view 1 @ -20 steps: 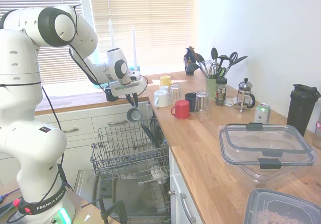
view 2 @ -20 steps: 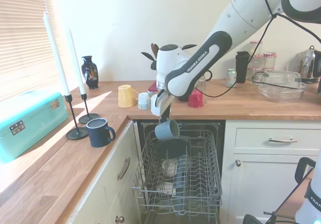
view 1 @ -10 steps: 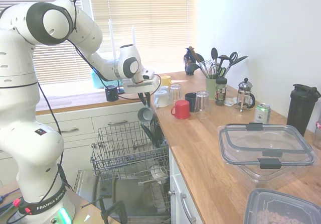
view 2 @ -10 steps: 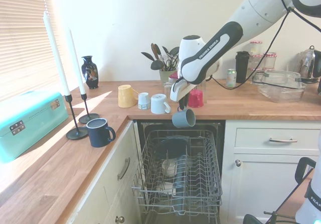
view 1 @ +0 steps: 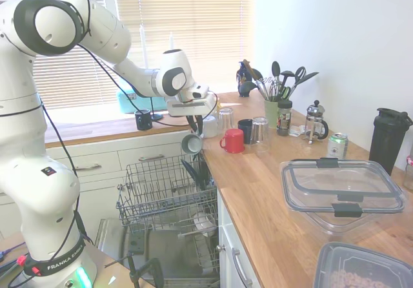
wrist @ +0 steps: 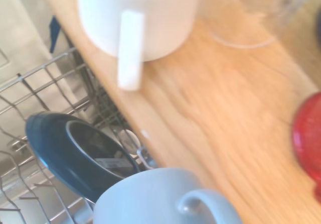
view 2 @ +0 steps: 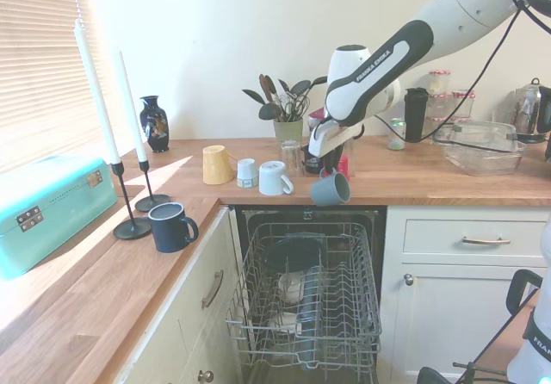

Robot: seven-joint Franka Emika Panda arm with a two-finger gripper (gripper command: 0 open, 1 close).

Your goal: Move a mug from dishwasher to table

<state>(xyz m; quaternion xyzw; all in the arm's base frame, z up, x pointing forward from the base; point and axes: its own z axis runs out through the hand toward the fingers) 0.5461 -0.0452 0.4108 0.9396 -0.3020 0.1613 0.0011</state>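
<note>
The pincer (view 2: 328, 173) grips the mug (view 2: 331, 188) above the table (view 2: 413, 186) edge, its fingertips hidden behind the mug.

Held the blue-grey mug (view 2: 331, 188) tilted in the closed gripper (view 2: 328, 172), hanging clear above the pulled-out rack of the open dishwasher (view 2: 308, 294), at the front edge of the wooden table (view 2: 430, 186), near a white mug (view 2: 274, 178).
</note>
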